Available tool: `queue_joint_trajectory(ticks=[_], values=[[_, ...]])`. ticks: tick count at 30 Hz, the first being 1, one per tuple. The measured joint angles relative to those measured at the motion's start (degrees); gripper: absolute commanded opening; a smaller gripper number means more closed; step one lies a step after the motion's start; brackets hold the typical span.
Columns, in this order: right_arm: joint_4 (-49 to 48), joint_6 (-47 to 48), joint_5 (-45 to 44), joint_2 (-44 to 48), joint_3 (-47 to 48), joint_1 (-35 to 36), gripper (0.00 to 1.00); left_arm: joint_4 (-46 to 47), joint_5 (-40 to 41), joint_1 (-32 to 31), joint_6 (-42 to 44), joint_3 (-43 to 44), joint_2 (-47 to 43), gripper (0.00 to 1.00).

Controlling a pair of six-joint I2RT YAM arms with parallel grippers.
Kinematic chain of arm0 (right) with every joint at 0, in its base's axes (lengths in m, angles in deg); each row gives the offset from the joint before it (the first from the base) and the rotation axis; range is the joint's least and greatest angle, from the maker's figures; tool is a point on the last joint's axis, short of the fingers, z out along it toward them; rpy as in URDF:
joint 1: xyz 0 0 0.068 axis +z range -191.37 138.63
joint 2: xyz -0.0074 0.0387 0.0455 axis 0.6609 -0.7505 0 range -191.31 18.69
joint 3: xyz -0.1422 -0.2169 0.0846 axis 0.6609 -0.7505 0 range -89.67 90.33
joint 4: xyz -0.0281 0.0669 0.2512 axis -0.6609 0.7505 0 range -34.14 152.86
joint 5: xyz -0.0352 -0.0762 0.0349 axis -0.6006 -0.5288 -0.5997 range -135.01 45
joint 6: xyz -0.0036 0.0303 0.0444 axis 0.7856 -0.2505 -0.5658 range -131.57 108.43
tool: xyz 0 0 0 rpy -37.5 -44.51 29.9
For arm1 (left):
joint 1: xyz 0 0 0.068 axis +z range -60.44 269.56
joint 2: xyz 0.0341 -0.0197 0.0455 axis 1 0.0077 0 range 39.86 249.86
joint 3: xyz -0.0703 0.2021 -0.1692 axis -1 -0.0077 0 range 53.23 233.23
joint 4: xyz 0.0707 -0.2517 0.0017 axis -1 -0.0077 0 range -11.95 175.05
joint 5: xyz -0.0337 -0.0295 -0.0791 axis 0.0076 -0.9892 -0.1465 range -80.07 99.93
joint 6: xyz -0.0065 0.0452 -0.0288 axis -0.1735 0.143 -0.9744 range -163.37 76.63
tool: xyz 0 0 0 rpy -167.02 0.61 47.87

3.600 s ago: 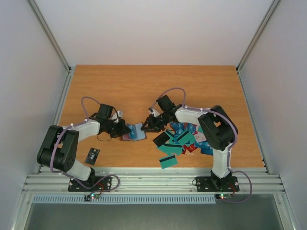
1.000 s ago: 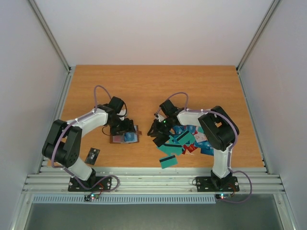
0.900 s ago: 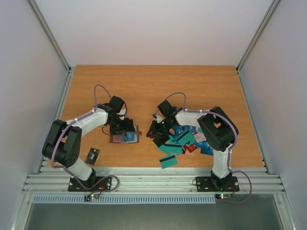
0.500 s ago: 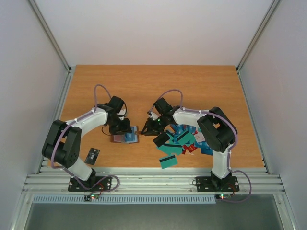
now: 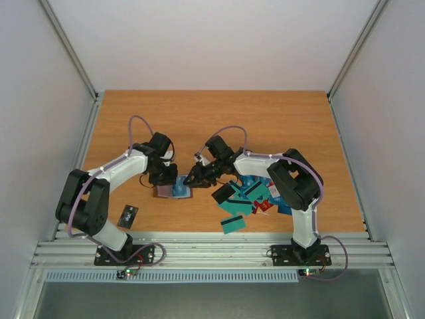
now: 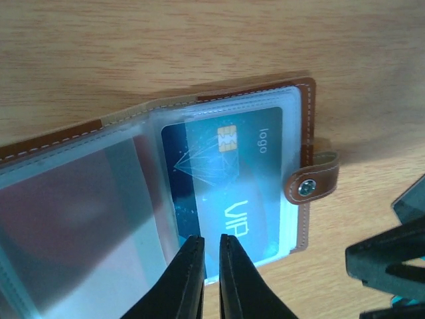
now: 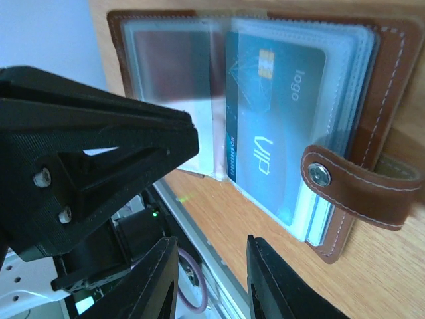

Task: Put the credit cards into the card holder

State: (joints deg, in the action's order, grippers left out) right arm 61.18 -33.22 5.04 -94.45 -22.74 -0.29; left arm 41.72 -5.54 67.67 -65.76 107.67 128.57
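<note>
Left wrist view: left gripper [image 6: 211, 242] nearly shut, empty, just above the open card holder [image 6: 307, 126] — blue card [image 6: 226, 173] already inside. Right gripper [image 7: 211, 244], part-open and empty, hovers at the holder's two o'clock — next, likely fetch another from the credit cards [image 5: 255, 196] at three.

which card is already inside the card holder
The blue VIP card with the gold chip: it sits in a clear sleeve of the open brown card holder, while the others lie loose in a pile.
</note>
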Motion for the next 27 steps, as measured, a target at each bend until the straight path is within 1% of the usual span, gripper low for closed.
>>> queue_joint_trajectory(ticks=[5,9,19,22,27], values=[[-0.2,-1.0,-0.5,-1.0,0.0,0.9,0.31,0.7,0.3,0.0,0.4,-0.2,3.1,0.07],[-1.9,-1.9,-0.4,-3.0,0.0,1.0,0.31,1.8,0.9,0.0,0.6,-1.5,6.0,0.03],[-4.5,-3.7,-0.4,-5.7,-0.2,1.0,0.31,2.7,0.7,0.0,0.8,-1.9,6.6,0.01],[-4.2,-3.6,-0.4,-5.9,-0.1,1.0,0.31,2.7,0.6,0.1,0.6,-1.9,6.8,0.01],[-0.5,-1.3,-1.0,-5.8,0.5,1.0,0.32,2.8,0.5,0.1,0.2,-1.8,7.0,0.01]])
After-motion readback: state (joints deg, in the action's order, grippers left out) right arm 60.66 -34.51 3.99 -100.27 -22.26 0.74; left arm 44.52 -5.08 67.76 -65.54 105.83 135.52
